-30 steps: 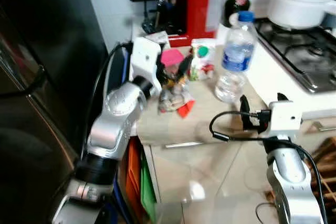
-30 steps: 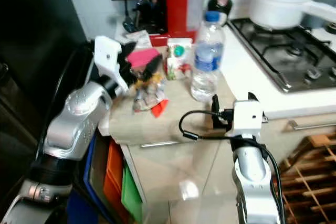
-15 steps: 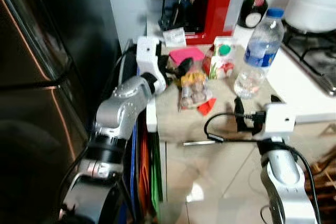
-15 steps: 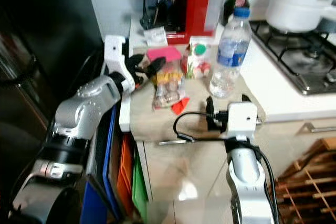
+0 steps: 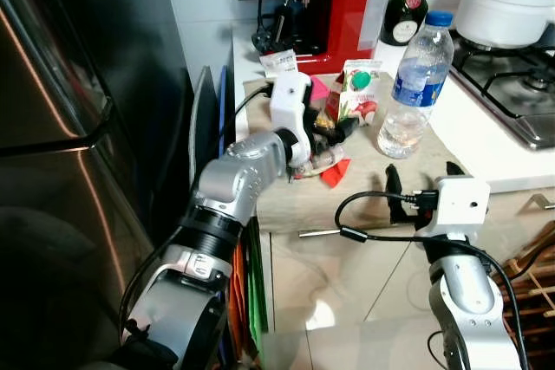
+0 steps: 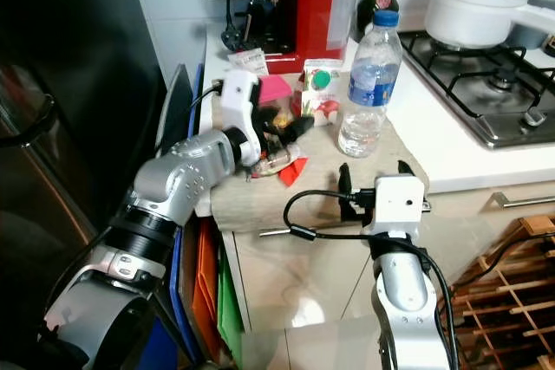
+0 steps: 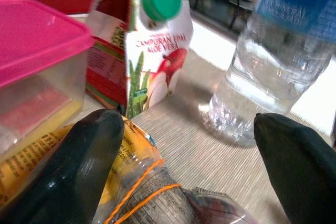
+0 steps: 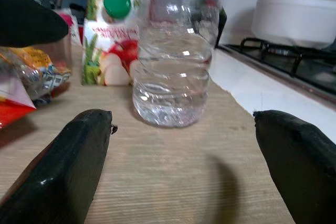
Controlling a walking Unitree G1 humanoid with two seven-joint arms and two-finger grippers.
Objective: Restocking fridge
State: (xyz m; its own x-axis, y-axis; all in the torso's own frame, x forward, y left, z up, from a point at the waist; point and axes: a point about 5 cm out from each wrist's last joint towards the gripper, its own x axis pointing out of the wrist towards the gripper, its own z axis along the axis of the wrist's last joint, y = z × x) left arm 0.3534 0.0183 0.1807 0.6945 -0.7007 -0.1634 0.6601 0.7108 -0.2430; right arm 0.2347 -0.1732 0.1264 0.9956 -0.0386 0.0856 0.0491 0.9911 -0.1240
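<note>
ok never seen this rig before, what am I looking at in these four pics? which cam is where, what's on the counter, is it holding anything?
It is a humanoid robot with two silver arms, each ending in two long black fingers. The two wide pictures come from a stereo camera on its head, looking down at a kitchen counter beside a dark fridge. The two close-ups come from cameras on the wrists, looking along each gripper's fingers.

On the counter: a water bottle, a juice carton with a green cap, a pink-lidded container, a clear snack bag, a red coffee machine and a dark glass bottle.

The left gripper is open over the snack bag, with one finger touching it. The right gripper is open at the counter's front edge, facing the water bottle. Nothing is held.
</note>
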